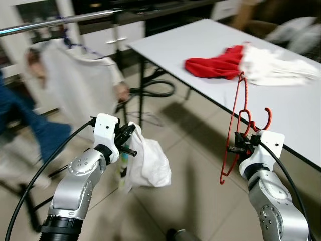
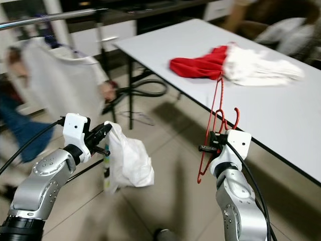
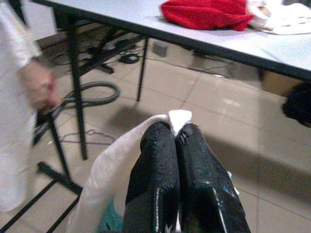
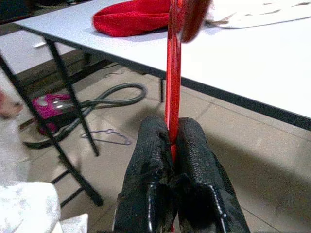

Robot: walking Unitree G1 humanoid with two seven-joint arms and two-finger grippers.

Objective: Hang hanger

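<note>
My right gripper (image 1: 241,143) is shut on a red wire hanger (image 1: 239,113), held upright beside the white table's edge; in the right wrist view the hanger (image 4: 173,63) rises from between the black fingers (image 4: 148,165). A white garment (image 1: 146,156) hangs in a bunch from my left gripper (image 1: 128,134), which is shut on it; the left wrist view shows white cloth (image 3: 179,118) pinched at the fingertips (image 3: 158,141). At the upper left runs a metal clothes rail (image 1: 50,22), with a white shirt (image 1: 75,80) hanging from it.
The white table (image 1: 281,100) at the right carries a red garment (image 1: 213,65) and white clothes (image 1: 278,65). A person (image 1: 17,115) stands blurred at the left, a hand (image 1: 121,91) near the rack. A hose (image 1: 155,90) and rack legs lie on the tiled floor.
</note>
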